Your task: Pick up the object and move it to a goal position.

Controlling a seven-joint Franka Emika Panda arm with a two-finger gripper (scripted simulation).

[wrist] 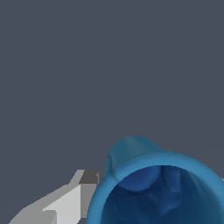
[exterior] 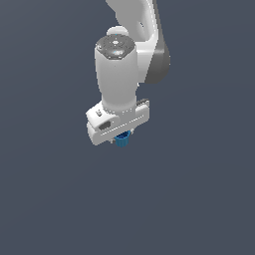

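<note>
Jaws mostly hidden outside; wrist view shows finger (wrist: pixel 65 203) touching cup (wrist: pixel 157 192).

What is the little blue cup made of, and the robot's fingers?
The blue cup looks like glossy, slightly see-through plastic: its rim catches light and its wall glows paler. The fingers look like matte grey-white plastic or painted metal, flat and blocky. It is a simulator render, so that is only a guess.

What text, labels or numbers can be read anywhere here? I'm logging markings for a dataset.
None: no readable word, number or sign shows in either view.
The blue cup has a plain ribbed wall, no print.
The white arm and its pincer carry no lettering.
The background is bare grey.
</note>
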